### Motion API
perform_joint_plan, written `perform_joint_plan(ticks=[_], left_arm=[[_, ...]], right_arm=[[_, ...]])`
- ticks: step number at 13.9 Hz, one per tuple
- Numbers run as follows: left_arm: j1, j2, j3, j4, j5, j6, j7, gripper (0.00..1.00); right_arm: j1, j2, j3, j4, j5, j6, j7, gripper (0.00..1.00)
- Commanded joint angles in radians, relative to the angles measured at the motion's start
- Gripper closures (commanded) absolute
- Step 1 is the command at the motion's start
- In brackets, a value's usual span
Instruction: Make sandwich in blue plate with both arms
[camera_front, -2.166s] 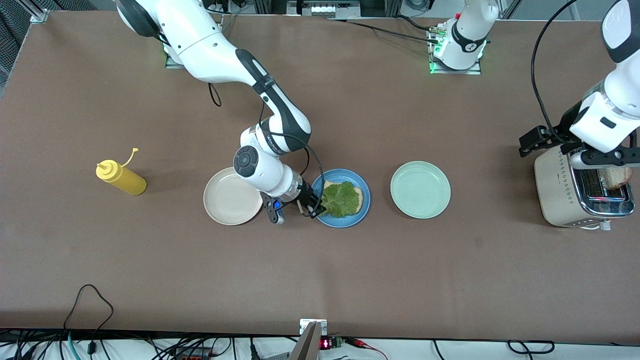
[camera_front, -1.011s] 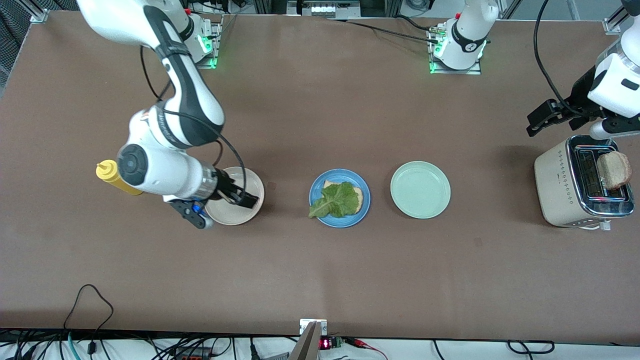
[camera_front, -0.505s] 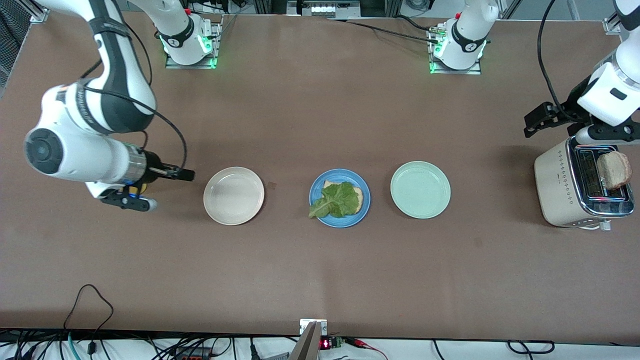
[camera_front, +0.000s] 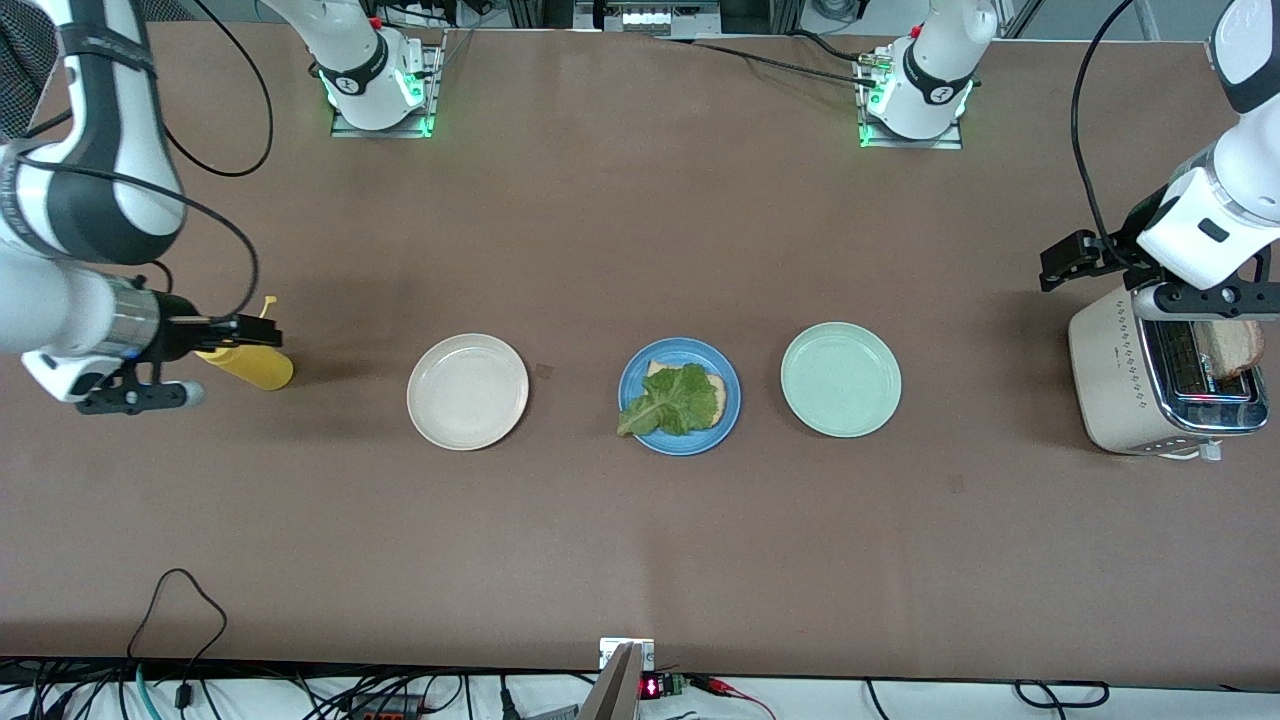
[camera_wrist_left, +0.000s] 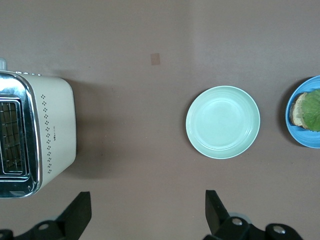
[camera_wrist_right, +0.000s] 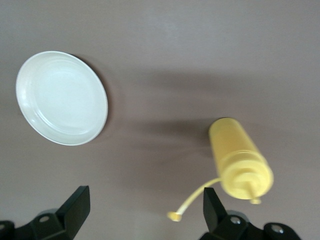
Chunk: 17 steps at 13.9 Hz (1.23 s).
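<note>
Left end effector (camera_wrist_left: 145, 212) apart over toaster (camera_front: 1160, 375) | right end effector (camera_wrist_right: 145, 210) apart over mustard bottle (camera_front: 245, 360)

I count three plates on the surface: one blue plate (camera_front: 679, 396), one pale green plate (camera_front: 840, 379) and one beige-white plate (camera_front: 467, 391). One lettuce leaf (camera_front: 676, 401) lies on one bread slice (camera_front: 714, 386). One more bread slice (camera_front: 1228, 345), I think, sits in the one toaster (camera_front: 1163, 370). One yellow squeeze bottle (camera_front: 245, 360). My two hands, right hand (camera_front: 245, 331) and left hand (camera_front: 1215, 300).
</note>
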Motion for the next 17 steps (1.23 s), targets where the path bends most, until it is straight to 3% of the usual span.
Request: perform_joint_plan(ticks=[1, 4, 15, 17], left_arm=[[0.019, 0.0, 0.0, 0.006, -0.018, -0.015, 0.032, 0.0], [0.019, 0.017, -0.001, 0.01, -0.021, -0.009, 0.031, 0.0], [0.03, 0.026, -0.001, 0.011, -0.021, -0.004, 0.034, 0.0], [0.03, 0.026, -0.001, 0.01, -0.021, -0.005, 0.034, 0.0]], right_arm=[[-0.065, -0.028, 0.016, -0.015, -0.056, -0.03, -0.086, 0.0], [-0.089, -0.028, 0.017, 0.001, -0.091, -0.042, -0.178, 0.0], [-0.284, -0.097, 0.02, -0.053, -0.047, -0.125, -0.763, 0.0], [-0.327, -0.126, 0.021, -0.102, -0.026, -0.114, -0.889, 0.0]])
